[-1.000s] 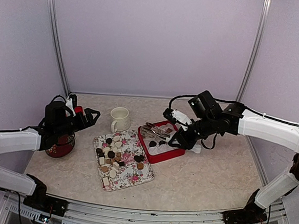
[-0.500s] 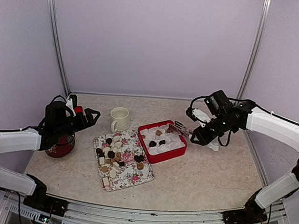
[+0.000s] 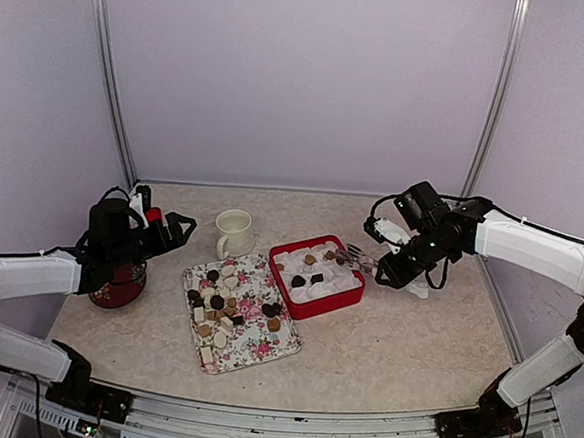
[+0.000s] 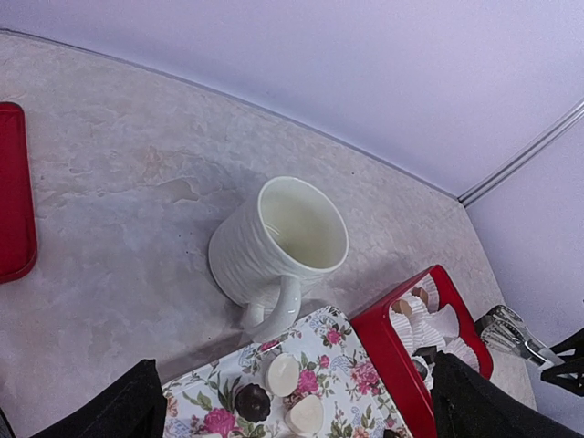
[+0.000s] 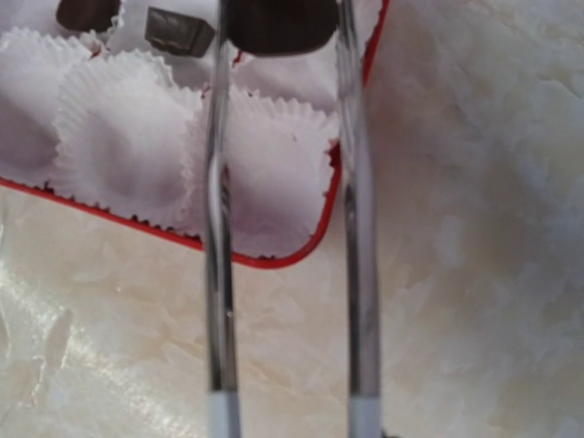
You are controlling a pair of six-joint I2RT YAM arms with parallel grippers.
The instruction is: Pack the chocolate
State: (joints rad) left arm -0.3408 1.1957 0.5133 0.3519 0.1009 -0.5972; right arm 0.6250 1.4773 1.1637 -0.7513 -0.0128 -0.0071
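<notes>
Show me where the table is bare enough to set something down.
Bare table lies front right, bordered by the floral tray, the red box and the near edge. A strip behind the mug is free too. The middle is crowded; the right hand holds tongs over the box.

3 plain lilac walls (image 3: 302, 79) w/ 2 metal posts (image 3: 109, 76); beige marbled tabletop (image 3: 413, 348).

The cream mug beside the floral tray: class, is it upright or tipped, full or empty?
Upright and empty. The mug stands on its base, mouth upward, and the left wrist view shows its bare cream inside.
</notes>
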